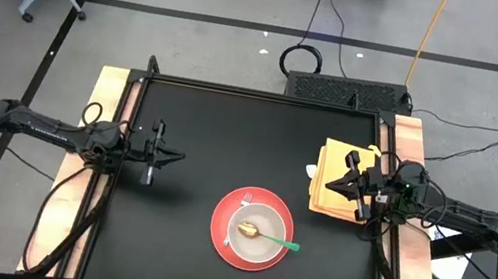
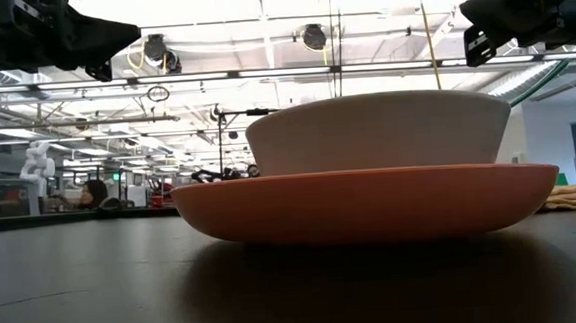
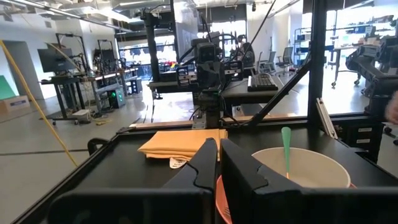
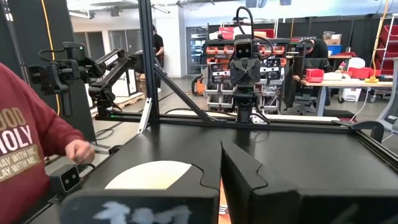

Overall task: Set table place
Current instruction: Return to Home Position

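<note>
Orange plate (image 1: pixel 219 236) carrying the white bowl (image 1: pixel 261 218) and green spoon (image 1: pixel 278 243) sits low centre on the table (image 1: pixel 203 112). Risk looks slight: the right end effector (image 1: pixel 325 185), over the yellow cloth (image 1: pixel 339 158) at right, could snag it if it dipped. It and the left end effector (image 1: pixel 180 158), mid-left, are pressed together and empty.
</note>
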